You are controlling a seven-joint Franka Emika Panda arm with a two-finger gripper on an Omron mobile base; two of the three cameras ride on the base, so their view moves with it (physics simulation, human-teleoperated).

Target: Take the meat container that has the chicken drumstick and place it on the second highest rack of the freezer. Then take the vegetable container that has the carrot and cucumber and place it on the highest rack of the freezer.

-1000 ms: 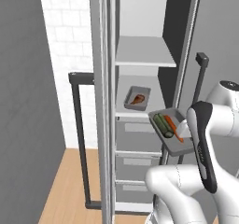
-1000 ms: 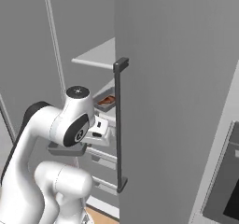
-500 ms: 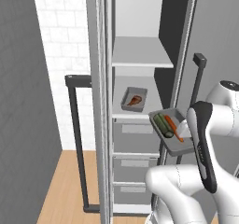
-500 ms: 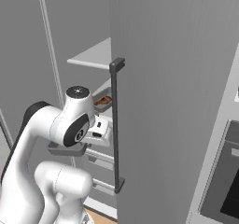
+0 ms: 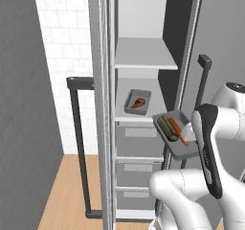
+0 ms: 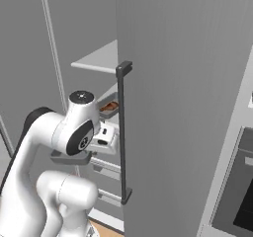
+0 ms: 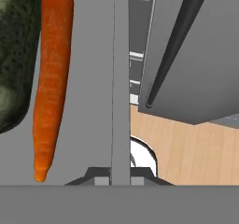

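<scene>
I see the freezer (image 5: 143, 104) with its door open, pale grey inside. The highest rack (image 5: 143, 60) is a flat shelf with nothing on it. On the second rack (image 5: 125, 113), the grey meat container (image 5: 138, 102) lies flat, with the reddish-brown chicken drumstick (image 5: 138, 103) inside. The grey vegetable container (image 5: 176, 134) is in the air, in front of the freezer opening and at about the level of the second rack. In it the dark green cucumber (image 5: 167, 128) and the slim orange carrot (image 5: 177, 130) lie side by side along the tray.
</scene>
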